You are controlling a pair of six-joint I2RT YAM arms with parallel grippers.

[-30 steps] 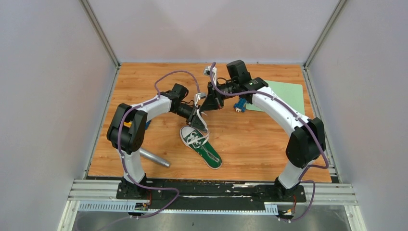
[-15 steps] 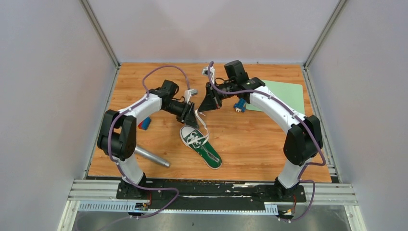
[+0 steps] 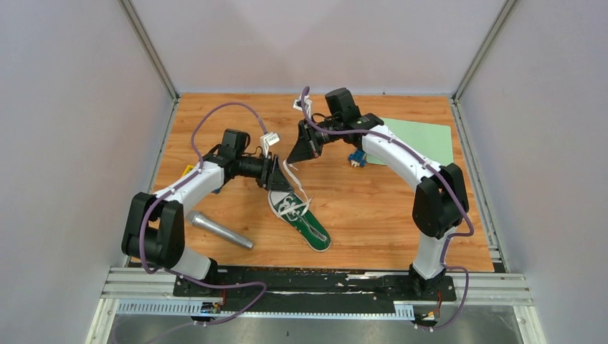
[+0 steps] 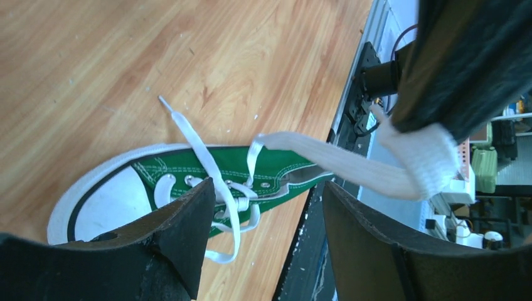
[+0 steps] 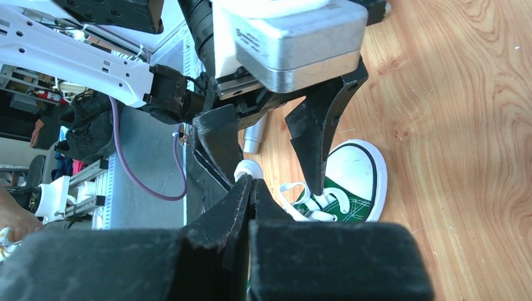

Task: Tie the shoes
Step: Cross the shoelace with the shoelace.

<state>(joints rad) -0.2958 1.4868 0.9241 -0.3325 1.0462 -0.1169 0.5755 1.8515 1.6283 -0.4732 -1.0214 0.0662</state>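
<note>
One green sneaker (image 3: 300,218) mid-desk, diagonal, toe toward far-left corner; left claw (image 3: 284,178) gaping wide beside toe, right claw (image 3: 293,158) pinching lace (image 4: 326,157); metal cylinder (image 3: 221,231) toward near-left corner.

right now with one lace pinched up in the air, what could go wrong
1. The right gripper is shut on just a fold of the lace; a harder pull could slip it free.
2. Nothing pins the sneaker, so the stretched lace may drag or tip it.
3. The left gripper is open beside crossed strands and might close on the wrong one.
</note>
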